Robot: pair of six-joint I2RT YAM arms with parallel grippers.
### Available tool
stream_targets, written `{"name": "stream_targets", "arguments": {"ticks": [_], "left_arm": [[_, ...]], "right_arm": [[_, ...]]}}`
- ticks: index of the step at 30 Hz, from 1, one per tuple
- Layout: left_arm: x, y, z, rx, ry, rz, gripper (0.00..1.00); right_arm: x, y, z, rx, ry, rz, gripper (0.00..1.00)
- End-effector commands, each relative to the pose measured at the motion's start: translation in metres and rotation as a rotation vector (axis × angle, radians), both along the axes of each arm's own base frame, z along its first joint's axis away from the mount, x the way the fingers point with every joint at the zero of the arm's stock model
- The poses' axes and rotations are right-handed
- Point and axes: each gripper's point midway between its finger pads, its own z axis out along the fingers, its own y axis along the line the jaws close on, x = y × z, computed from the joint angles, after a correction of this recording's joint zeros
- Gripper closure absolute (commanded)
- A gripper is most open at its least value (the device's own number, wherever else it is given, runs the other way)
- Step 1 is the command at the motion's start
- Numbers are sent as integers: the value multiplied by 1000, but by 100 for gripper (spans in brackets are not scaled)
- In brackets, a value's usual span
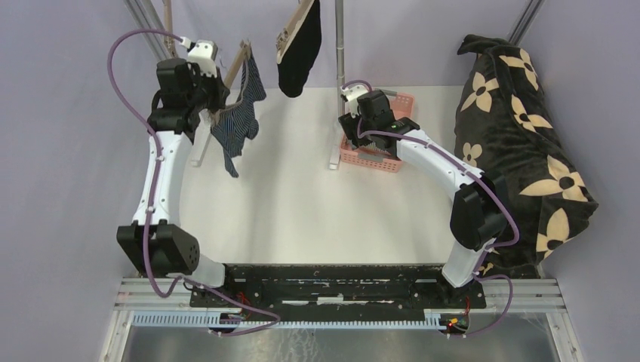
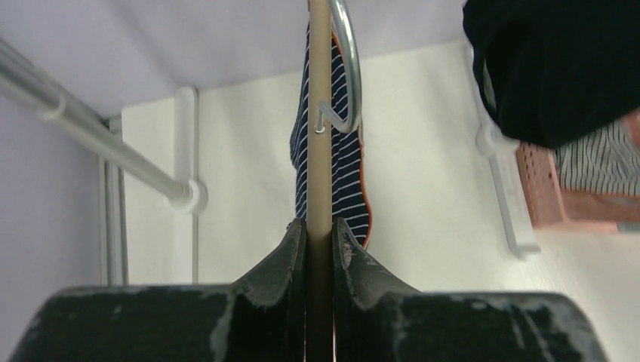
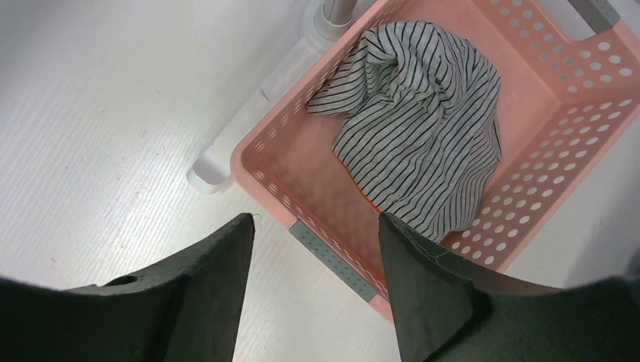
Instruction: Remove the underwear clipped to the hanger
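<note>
My left gripper (image 1: 217,93) is raised at the back left and shut on the wooden bar of a hanger (image 2: 319,151), its fingers (image 2: 283,260) pressed against both sides. The navy striped underwear (image 1: 238,121) hangs from that hanger and shows behind the bar in the left wrist view (image 2: 343,177). The black underwear (image 1: 300,49) hangs clipped to a second hanger further right. My right gripper (image 3: 315,220) is open and empty over the near rim of the pink basket (image 3: 275,177). The grey-white striped underwear (image 3: 423,128) lies crumpled in that basket.
The large black flower-print blanket (image 1: 521,136) is heaped at the right edge. A metal rack pole (image 1: 339,45) rises beside the basket, with white feet (image 1: 334,151) on the table. A rack rail (image 2: 90,143) runs left of my left gripper.
</note>
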Motion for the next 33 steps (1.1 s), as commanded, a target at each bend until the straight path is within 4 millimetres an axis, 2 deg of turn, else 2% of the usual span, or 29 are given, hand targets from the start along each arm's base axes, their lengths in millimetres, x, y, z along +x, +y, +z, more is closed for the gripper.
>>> {"name": "stream_targets", "arguments": {"ticks": [1, 3, 6, 9, 11, 13, 14, 20, 24, 33], "left_arm": [[-54, -1, 12, 67, -39, -31, 97], [-78, -4, 0, 49, -15, -37, 97], [-119, -20, -15, -2, -3, -102, 97], [-157, -43, -22, -69, -4, -216, 97], [-177, -51, -24, -96, -1, -253, 97], [-198, -61, -28, -117, 15, -310, 97], [-214, -71, -36, -136, 54, -374, 97], [-255, -105, -55, -260, 156, -611, 97], [-271, -119, -52, -338, 152, -709, 97], [-266, -127, -32, -390, 111, -762, 97]], "right_arm": [[14, 4, 34, 3, -88, -3, 30], [13, 5, 42, 9, -101, 8, 27], [9, 10, 57, 61, -103, 60, 18], [3, 18, 72, 173, -64, 148, 15], [-2, 21, 84, 280, -29, 222, 15], [-15, 32, 98, 395, 10, 354, 15], [-31, 44, 108, 463, 52, 476, 15], [-74, 62, 141, 568, 119, 734, 18], [-97, 64, 161, 623, 119, 812, 18], [-134, 71, 178, 683, 111, 913, 21]]}}
